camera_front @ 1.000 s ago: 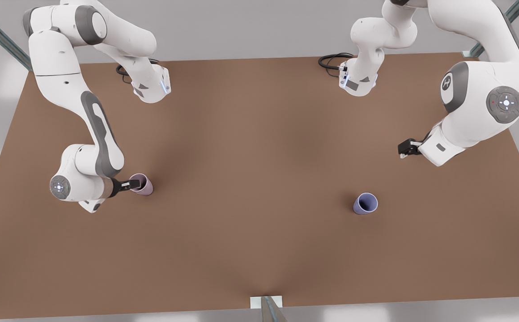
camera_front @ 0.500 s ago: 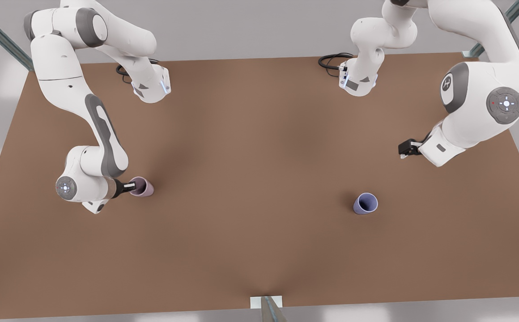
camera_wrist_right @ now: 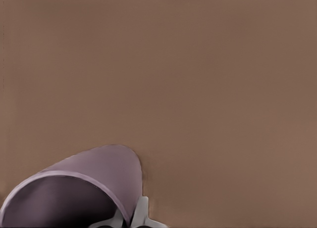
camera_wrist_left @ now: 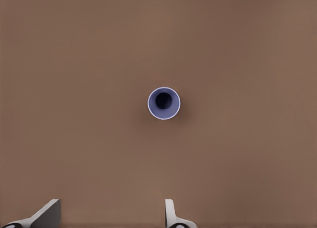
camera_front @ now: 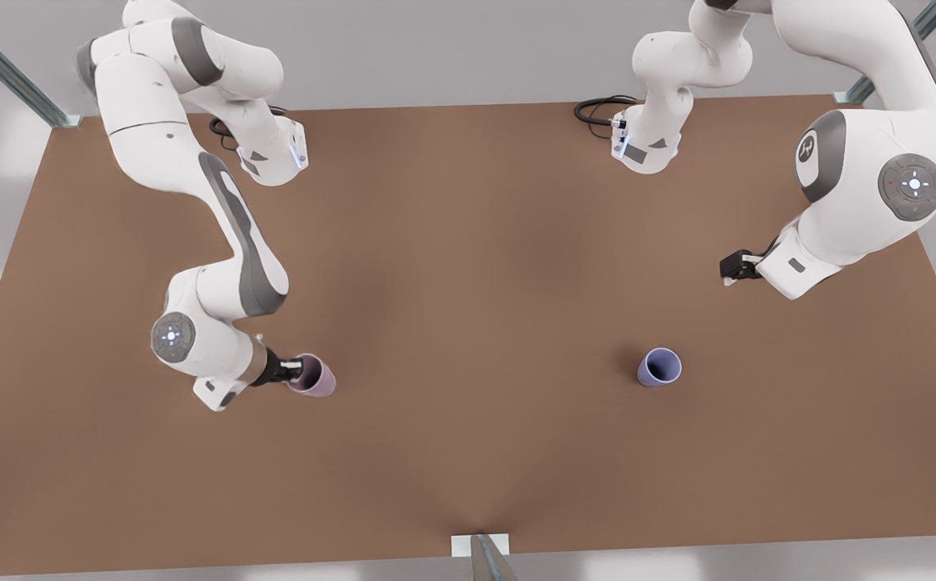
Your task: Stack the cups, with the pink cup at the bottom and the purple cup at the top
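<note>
The pink cup (camera_front: 315, 378) hangs tilted just above the brown table (camera_front: 468, 452) at the front view's left, its mouth facing the arm. My right gripper (camera_front: 291, 371) is shut on its rim, and in the right wrist view the pink cup (camera_wrist_right: 94, 181) sits close up with a fingertip (camera_wrist_right: 140, 213) against its wall. The purple cup (camera_front: 660, 367) stands upright and alone at the front view's right. My left gripper (camera_front: 729, 269) waits open, high above the table, and its wrist view looks straight down into the purple cup (camera_wrist_left: 164, 103), with the gripper (camera_wrist_left: 109, 215) empty.
Both arm bases (camera_front: 274, 157) (camera_front: 645, 149) stand at the table's far edge, with black cables (camera_front: 597, 109) beside them. A small metal bracket (camera_front: 480, 547) sits at the near edge. Bare brown table lies between the two cups.
My right arm has carried the pink cup toward the front view's right and the near edge. The left arm and the purple cup have stayed put.
</note>
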Controlling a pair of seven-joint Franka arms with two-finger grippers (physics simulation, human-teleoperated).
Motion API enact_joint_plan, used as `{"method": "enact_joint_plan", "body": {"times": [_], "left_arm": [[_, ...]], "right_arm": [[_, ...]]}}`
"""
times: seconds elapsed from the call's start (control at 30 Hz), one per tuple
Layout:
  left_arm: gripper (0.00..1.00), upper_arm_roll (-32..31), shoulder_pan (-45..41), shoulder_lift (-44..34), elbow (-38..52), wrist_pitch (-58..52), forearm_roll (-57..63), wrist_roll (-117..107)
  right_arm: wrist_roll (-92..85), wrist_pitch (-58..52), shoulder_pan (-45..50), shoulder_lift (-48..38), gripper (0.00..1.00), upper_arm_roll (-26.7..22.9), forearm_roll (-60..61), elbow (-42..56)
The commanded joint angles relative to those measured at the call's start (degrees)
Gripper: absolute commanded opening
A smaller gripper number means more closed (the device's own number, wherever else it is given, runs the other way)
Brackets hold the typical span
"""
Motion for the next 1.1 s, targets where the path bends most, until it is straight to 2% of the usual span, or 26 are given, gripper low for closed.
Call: {"method": "enact_joint_plan", "body": {"times": [0.0, 0.17, 0.27, 0.37, 0.4, 0.47, 0.5, 0.57, 0.63, 0.7, 0.93, 0.97, 1.0, 1.03, 1.07], "left_arm": [[1.00, 0.00, 0.00, 0.00, 0.00, 0.00, 0.01, -0.01], [1.00, 0.00, 0.00, 0.08, 0.00, 0.00, 0.01, 0.08], [1.00, 0.00, 0.00, 0.08, 0.00, 0.09, -0.07, -0.18], [1.00, 0.00, 0.00, 0.61, -0.17, 0.79, -0.43, -0.63], [1.00, -0.09, 0.00, 1.23, -0.17, 0.97, -0.25, -0.63], [1.00, -0.17, 0.00, 2.02, -1.14, 2.11, -0.60, -0.63], [1.00, -0.17, -0.09, 1.76, -2.37, 3.51, -0.51, -0.71], [1.00, -0.26, -0.53, 1.14, -7.38, 10.28, -0.51, -1.32], [1.00, -0.35, -0.61, 1.75, -16.25, 23.54, -0.51, -6.07], [1.00, -0.70, -1.85, 3.24, -23.73, 36.12, -0.60, -10.64], [1.00, -0.70, -0.88, 8.43, -23.30, 37.71, -0.86, -10.56], [1.00, -0.70, 0.35, 9.93, -20.48, 37.44, -1.92, -10.29], [1.00, -0.61, 0.44, 11.33, -18.02, 36.91, -1.92, -10.03], [1.00, -0.61, 0.44, 12.04, -16.88, 36.83, -1.83, -9.94], [1.00, -0.61, 0.44, 12.82, -16.87, 37.00, -1.83, -9.77]], "right_arm": [[0.97, -0.16, 0.57, 0.51, 0.21, 0.00, -0.45, 0.81], [18.37, -10.27, 12.87, 9.65, 0.21, -0.09, -3.79, 18.56], [29.18, -17.74, 19.64, 17.12, 0.21, -0.44, -5.55, 33.15], [39.47, -19.41, 25.70, 25.20, 0.21, -0.71, -6.08, 44.66], [42.19, -18.71, 28.87, 27.67, 0.21, -2.55, -6.52, 48.00], [42.72, -12.65, 30.80, 31.09, 0.21, -3.16, -6.69, 49.59], [42.72, -11.07, 32.12, 32.41, 0.21, -5.45, -6.61, 50.55], [42.72, -10.18, 32.22, 33.82, 0.21, -6.51, -6.69, 50.82], [42.72, -9.48, 34.32, 35.40, 0.21, -9.05, -6.69, 50.82], [42.72, -9.57, 34.41, 35.84, 0.21, -9.06, -6.69, 50.65], [42.72, -10.09, 34.32, 36.37, 0.21, -8.71, -6.61, 50.64], [42.72, -10.09, 34.32, 36.37, 0.31, -8.62, -6.52, 50.73], [42.72, -9.92, 34.32, 36.37, 0.83, -8.35, -6.17, 50.64], [42.72, -10.01, 34.32, 36.46, 1.00, -8.44, -6.17, 50.64], [42.72, -10.01, 34.32, 36.46, 1.00, -8.44, -6.17, 50.64]]}}
